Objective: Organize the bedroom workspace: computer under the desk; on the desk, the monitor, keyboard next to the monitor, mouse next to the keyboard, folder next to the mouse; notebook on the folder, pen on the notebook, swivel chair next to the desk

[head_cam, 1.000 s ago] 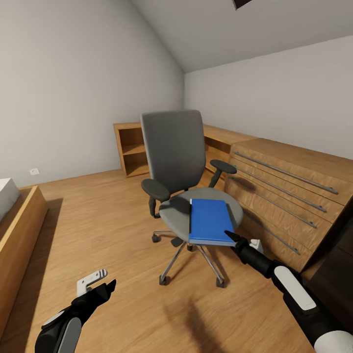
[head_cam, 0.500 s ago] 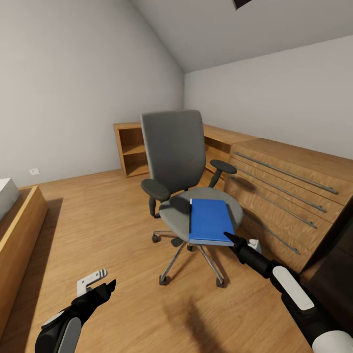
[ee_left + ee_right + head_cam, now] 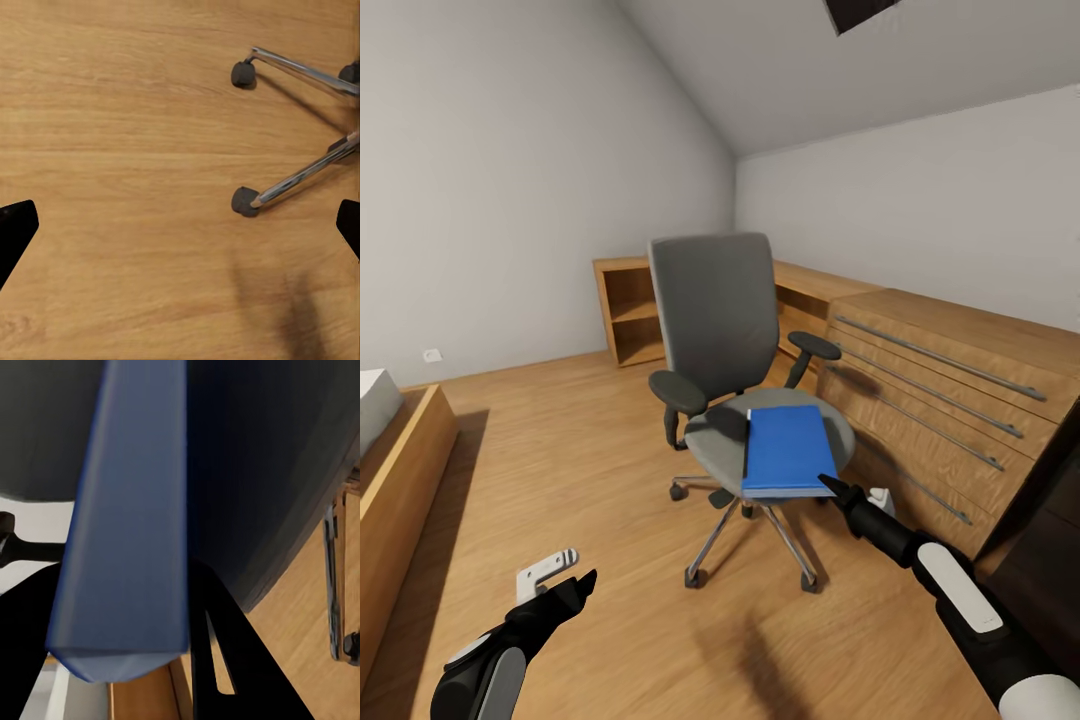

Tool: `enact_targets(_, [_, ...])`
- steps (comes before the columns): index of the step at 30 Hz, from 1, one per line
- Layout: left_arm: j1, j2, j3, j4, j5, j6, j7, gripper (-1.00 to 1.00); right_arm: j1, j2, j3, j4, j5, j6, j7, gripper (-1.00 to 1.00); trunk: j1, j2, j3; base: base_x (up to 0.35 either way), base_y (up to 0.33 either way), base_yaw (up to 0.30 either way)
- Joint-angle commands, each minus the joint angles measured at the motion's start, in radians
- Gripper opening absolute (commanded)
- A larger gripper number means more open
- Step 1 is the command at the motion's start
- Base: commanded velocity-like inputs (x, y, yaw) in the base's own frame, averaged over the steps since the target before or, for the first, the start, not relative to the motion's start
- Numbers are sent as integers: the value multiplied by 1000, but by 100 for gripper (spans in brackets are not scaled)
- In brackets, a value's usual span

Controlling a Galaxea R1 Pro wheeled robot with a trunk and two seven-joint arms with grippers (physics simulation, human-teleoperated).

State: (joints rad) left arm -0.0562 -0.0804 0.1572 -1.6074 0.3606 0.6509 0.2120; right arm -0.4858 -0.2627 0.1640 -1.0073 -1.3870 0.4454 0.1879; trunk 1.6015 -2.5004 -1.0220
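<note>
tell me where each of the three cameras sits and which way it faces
Head view: from the robot's head, looking forward and down at the swivel chair with the folder on its seat; both arms show, left gripper low, right gripper at the folder's near corner.
Left wrist view: on the left arm, facing the plank floor and the chair's castors; dark fingertips at the edges.
Right wrist view: on the right arm, close on the folder's edge between its dark fingers.
Shared: head and right wrist views both show the folder.

Head view overlooks the swivel chair; both wrist views close in on it.
</note>
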Motion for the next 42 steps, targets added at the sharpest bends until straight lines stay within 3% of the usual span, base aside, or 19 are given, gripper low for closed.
enact_targets(1, [-1, -1, 1, -1, 11, 4, 7, 100, 0, -2, 2, 0, -1, 1, 1, -100, -1, 0, 3, 0, 0, 0])
enact_targets(10, [-1, -1, 1, 0, 10, 4, 8, 100, 7, -3, 1, -2, 13, -5, 1, -100, -28, 49, 33, 0, 0, 0])
enact_targets(18, [-1, -3, -1, 35, -28, 3, 13, 100, 7, -3, 0, -6, 79, -17, 15, -100, -59, 105, 58, -58, 0, 0])
enact_targets(25, [0, -5, -1, 105, -37, 3, 15, 100, 8, -4, 0, -10, 101, -20, 121, -100, -86, 154, 80, -291, 0, 0])
enact_targets(30, [0, -5, -2, 144, -42, 2, 11, 100, 9, -3, 1, -10, 103, -20, 151, -100, -105, 189, 95, -180, 0, 0])
enact_targets(37, [1, -7, -23, 197, -122, 1, 8, 100, 9, -8, -1, -10, 103, -20, 158, -100, -132, 238, 117, -20, 0, 0])
enact_targets(42, [1, -4, -25, 280, -139, 0, 6, 100, 9, -9, -1, -10, 104, -26, 159, -100, -151, 273, 133, -2, 0, 0])
